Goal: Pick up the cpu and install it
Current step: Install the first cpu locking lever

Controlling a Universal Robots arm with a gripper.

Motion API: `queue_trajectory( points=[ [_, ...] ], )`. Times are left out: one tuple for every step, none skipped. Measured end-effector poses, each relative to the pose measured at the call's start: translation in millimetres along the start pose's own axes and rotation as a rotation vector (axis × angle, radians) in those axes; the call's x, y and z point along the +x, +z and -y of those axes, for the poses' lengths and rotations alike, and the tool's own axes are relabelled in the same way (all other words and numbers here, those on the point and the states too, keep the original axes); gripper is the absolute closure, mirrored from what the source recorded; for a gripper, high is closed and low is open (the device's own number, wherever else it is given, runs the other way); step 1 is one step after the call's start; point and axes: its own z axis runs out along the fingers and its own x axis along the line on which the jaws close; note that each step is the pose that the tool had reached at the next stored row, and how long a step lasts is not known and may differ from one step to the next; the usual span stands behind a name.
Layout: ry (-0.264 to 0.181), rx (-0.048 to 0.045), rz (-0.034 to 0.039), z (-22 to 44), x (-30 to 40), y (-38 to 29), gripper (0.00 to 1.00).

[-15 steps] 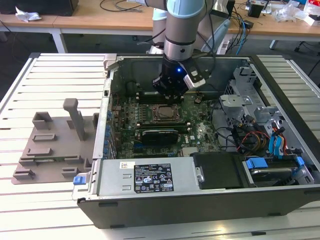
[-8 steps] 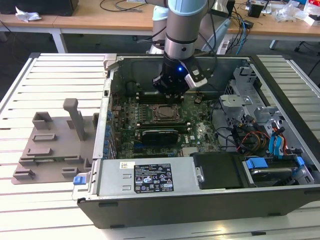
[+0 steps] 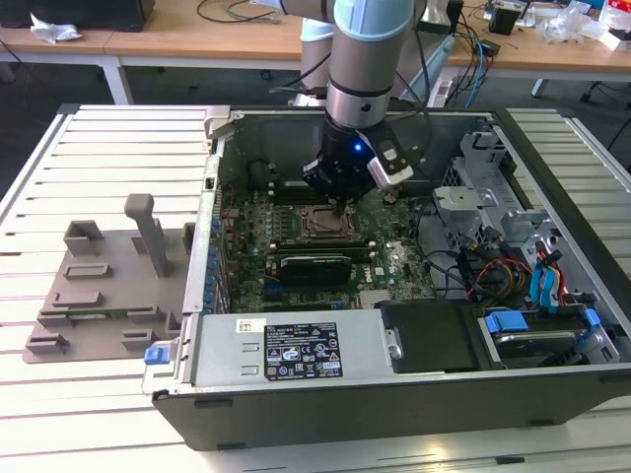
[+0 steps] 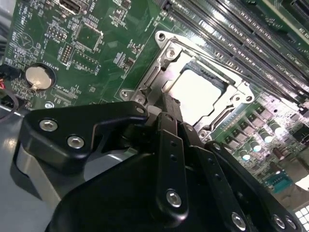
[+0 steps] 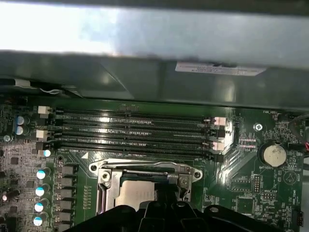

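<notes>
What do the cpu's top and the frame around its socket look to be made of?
The cpu shows a pale silver-grey top, apparently matte metal: it glows softly, with no sharp glare. The socket frame looks like bright plated steel, with hard highlights on its edges and screw heads. The gripper, above the socket, seems black-coated metal or plastic.

One open computer case [image 3: 394, 394], one motherboard [image 5: 246, 193], one CPU [image 4: 198, 92] sitting in one socket frame [image 4: 164, 53]. Four memory slots [image 5: 135, 130] just past the gripper [image 4: 166, 108], one coin cell battery [image 5: 273, 154] off to its side. One grey plastic tray [image 3: 99, 296] outside.
</notes>
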Motion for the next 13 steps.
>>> queue_trajectory(
  points=[
    [0.0, 0.0002, -0.0001, 0.6, 0.1, -0.3, 0.89],
    [0.0, 0.0001, 0.0, 0.8, 0.1, -1.4, 0.89],
    [0.0, 0.0001, 0.0, 0.8, 0.1, -3.3, 0.89],
    [0.0, 0.0, 0.0, 0.7, 0.1, -5.8, 0.89],
    [0.0, 0.0, 0.0, 0.7, 0.2, -8.0, 0.89],
    [0.0, 0.0, 0.0, 0.7, 0.2, -9.5, 0.89],
    [0.0, 0.0001, 0.0, 0.6, 0.2, -10.5, 0.89],
    [0.0, 0.0001, 0.0, 0.6, 0.2, -13.0, 0.89],
    [0.0, 0.0001, 0.0, 0.5, 0.3, -15.9, 0.89],
    [0.0, 0.0, 0.0001, 0.5, 0.3, -18.0, 0.89],
    [0.0, 0.0, 0.0, 0.4, 0.3, -19.7, 0.89],
    [0.0, 0.0, 0.0, 0.4, 0.3, -20.8, 0.89],
    [0.0, 0.0, 0.0, 0.4, 0.4, -23.2, 0.89]
  ],
)
